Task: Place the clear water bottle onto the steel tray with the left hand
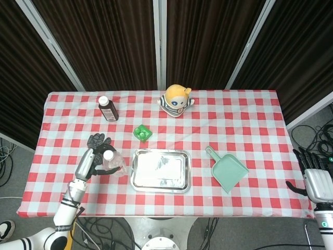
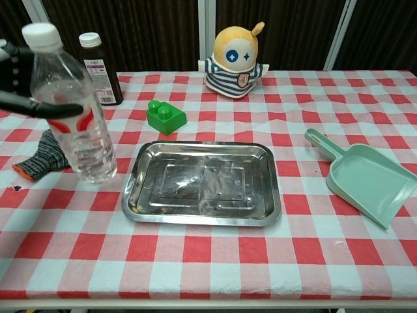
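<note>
My left hand holds the clear water bottle upright by its upper body at left of frame, lifted to clear the rim of the steel tray just beside it, at centre.

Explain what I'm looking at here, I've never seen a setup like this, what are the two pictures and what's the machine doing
A two-armed robot with finger hands works at a checked table. The head view looks down from above; the chest view looks across from lower down.

The left hand grips a clear water bottle, tilted and seemingly raised off the cloth, left of the steel tray. The right hand hangs open off the table's right edge.

Also there: a dark bottle, a green block, a plush toy, a dustpan and a striped glove.
</note>
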